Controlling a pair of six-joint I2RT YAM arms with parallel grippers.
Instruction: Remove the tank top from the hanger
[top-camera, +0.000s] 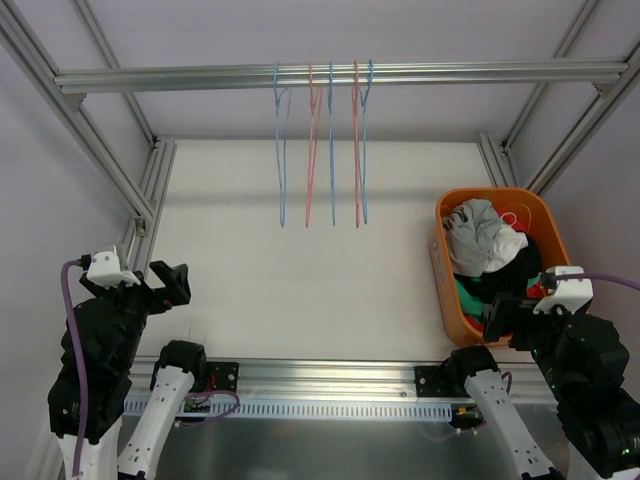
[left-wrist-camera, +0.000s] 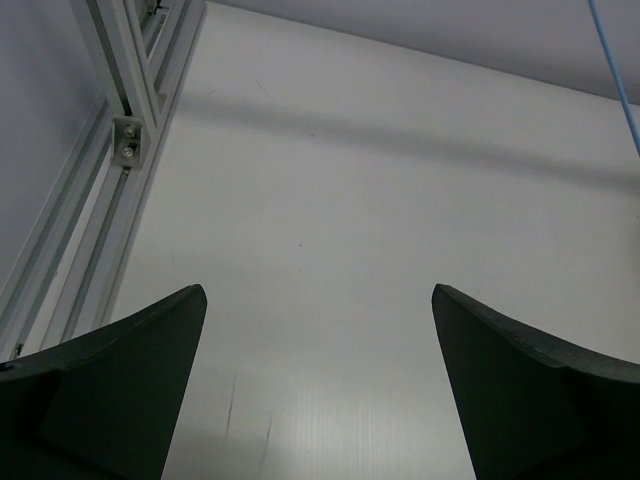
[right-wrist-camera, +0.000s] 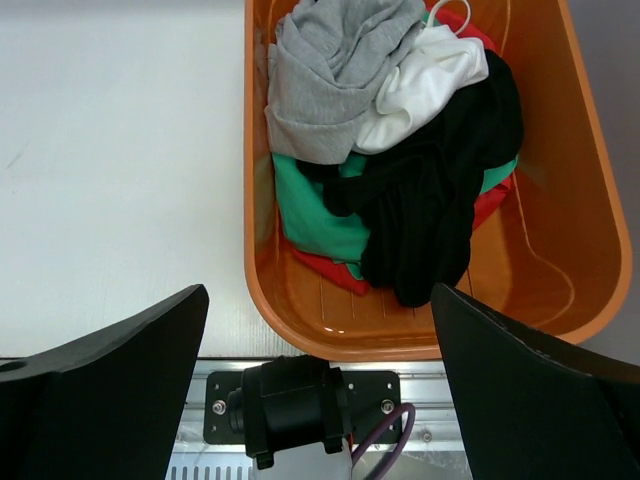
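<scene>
Several thin wire hangers (top-camera: 331, 150), blue and red, hang bare from the overhead rail (top-camera: 200, 76) at the back; no garment is on any of them. I cannot single out a tank top. A pile of clothes (right-wrist-camera: 400, 150), grey, white, black, green and red, lies in the orange basket (right-wrist-camera: 250, 200). My left gripper (top-camera: 170, 283) hovers open at the near left over the white table (left-wrist-camera: 320, 180), nothing between its fingers. Also open and empty, my right gripper (top-camera: 505, 315) hangs above the basket's near edge. One blue hanger (left-wrist-camera: 615, 60) shows in the left wrist view.
The orange basket (top-camera: 447, 300) stands at the right side of the table. Aluminium frame posts (top-camera: 150, 190) run along the left and right edges. The right arm's base mount (right-wrist-camera: 295, 405) sits on the near rail below the basket.
</scene>
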